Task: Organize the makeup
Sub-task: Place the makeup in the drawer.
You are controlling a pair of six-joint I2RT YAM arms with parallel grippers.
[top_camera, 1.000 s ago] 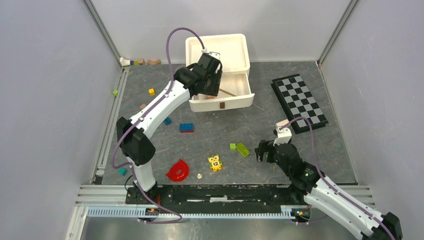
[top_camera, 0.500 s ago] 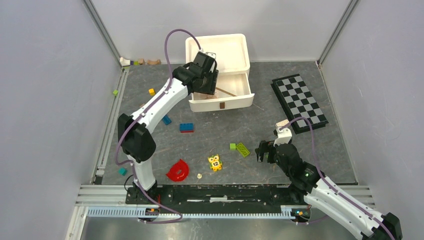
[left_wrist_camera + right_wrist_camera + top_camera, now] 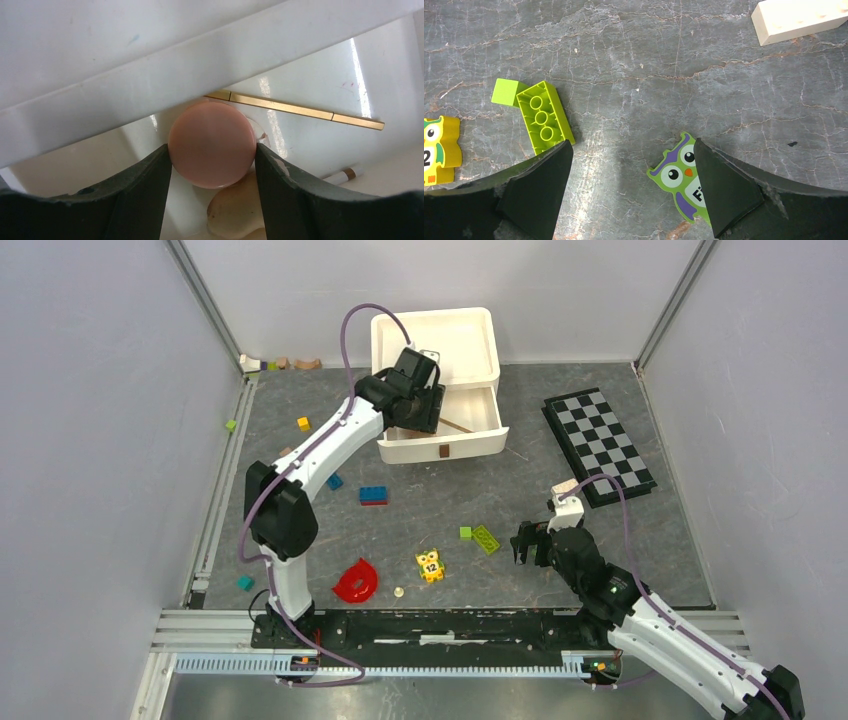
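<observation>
The grey tabletop (image 3: 560, 490) carries a white drawer unit (image 3: 470, 340) at its far side, with its drawer (image 3: 485, 425) pulled open toward the arms. A checkerboard (image 3: 598, 445) lies to the right of it.

The left arm stretches out over the tabletop, and its left hand (image 3: 212, 155) sits inside the open drawer, just under the overhanging white edge of the unit. The right hand (image 3: 631, 165) hangs low over the tabletop well apart from the drawer. Its jaws are spread wide and hold nothing, with a green brick (image 3: 545, 117) just outside one finger and a purple-and-green owl block (image 3: 679, 177) just inside the other.

The left hand is clamped on the round pink disc (image 3: 212, 145), one finger pressing each side of its rim. The disc therefore lies between the fingers, not ahead of them, with its flat face turned toward the wrist camera. Being round, it has no long axis to line up.

The next move likely turns on the space below the disc. A beige piece (image 3: 235, 212) lies directly beneath it, nearer the wrist, and a thin gold pencil (image 3: 300, 111) lies on the drawer floor just behind it. The pencil's long axis runs across the drawer, dropping slightly to the right in the wrist view. Whether the disc touches either cannot be told.
</observation>
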